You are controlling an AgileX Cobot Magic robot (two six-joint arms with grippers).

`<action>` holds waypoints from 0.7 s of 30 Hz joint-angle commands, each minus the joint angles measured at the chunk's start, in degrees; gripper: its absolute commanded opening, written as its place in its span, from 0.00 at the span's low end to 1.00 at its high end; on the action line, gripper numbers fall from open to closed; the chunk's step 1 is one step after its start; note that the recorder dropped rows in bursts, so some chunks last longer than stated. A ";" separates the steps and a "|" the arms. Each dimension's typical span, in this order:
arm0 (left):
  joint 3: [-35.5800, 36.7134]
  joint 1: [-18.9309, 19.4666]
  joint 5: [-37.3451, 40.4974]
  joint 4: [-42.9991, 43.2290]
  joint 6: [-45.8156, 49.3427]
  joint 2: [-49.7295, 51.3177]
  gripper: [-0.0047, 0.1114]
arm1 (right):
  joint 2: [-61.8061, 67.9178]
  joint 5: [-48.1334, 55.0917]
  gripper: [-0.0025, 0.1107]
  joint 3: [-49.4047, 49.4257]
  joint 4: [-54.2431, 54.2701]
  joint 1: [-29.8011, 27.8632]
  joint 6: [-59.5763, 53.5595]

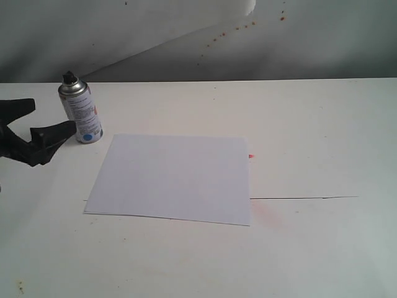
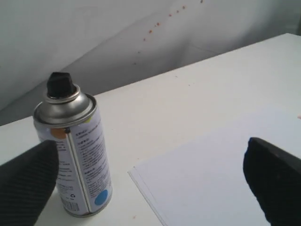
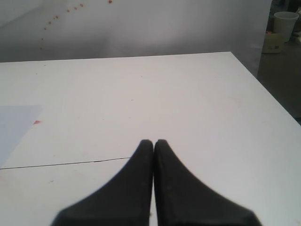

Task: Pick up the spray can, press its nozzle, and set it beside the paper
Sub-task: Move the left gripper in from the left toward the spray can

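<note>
The silver spray can [image 1: 81,115] stands upright at the table's back left, just off the far left corner of the paper [image 1: 173,179]. Its black nozzle [image 1: 69,77] points up. My left gripper [image 1: 54,115] is open at the left edge, one fingertip close to the can's lower side; whether they touch I cannot tell. In the left wrist view the can [image 2: 77,160] with its nozzle [image 2: 59,84] stands beside one finger [image 2: 26,186], the other finger [image 2: 275,176] is over the paper [image 2: 221,174], and nothing is gripped. My right gripper [image 3: 154,142] is shut and empty, out of the exterior view.
A thin dark seam [image 1: 304,198] runs across the white table [image 1: 310,124] from the paper's right edge. A small red mark [image 1: 251,156] lies by the paper's right side. A wall with reddish specks [image 1: 245,26] stands behind. Off the table's far end stands a white cup [image 3: 286,21].
</note>
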 commanded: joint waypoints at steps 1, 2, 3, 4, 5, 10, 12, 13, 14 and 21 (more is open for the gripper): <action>-6.94 2.31 -0.73 15.13 -5.86 3.17 0.94 | -0.16 -0.11 0.02 0.23 -0.48 0.17 -0.22; -8.68 2.72 -1.03 18.62 -6.60 3.77 0.94 | -0.16 -0.11 0.02 0.23 -0.48 0.17 -0.22; -10.37 2.97 -1.13 21.44 -6.60 4.39 0.94 | -0.16 -0.11 0.02 0.23 -0.48 0.17 -0.22; -11.64 3.12 -0.93 23.55 -6.48 4.84 0.94 | -0.16 -0.11 0.02 0.23 -0.48 0.17 -0.22; -13.09 3.47 -0.98 24.78 -6.61 5.47 0.94 | -0.16 -0.11 0.02 0.23 -0.48 0.17 -0.22; -16.37 3.57 -4.58 25.18 -11.30 7.05 0.94 | -0.16 -0.11 0.02 0.23 -0.48 0.17 -0.22; -16.57 3.57 -3.91 24.65 -11.05 7.05 0.94 | -0.16 -0.11 0.02 0.23 -0.48 0.17 -0.22; -16.70 3.57 -3.17 23.57 -10.93 7.20 0.94 | -0.16 -0.11 0.02 0.23 -0.48 0.17 -0.22; -16.98 3.57 -2.10 22.58 -10.93 7.49 0.94 | -0.16 -0.11 0.02 0.23 -0.48 0.17 -0.22; -22.69 5.19 -1.10 24.10 -17.01 12.45 0.94 | -0.16 -0.11 0.02 0.23 -0.48 0.17 -0.22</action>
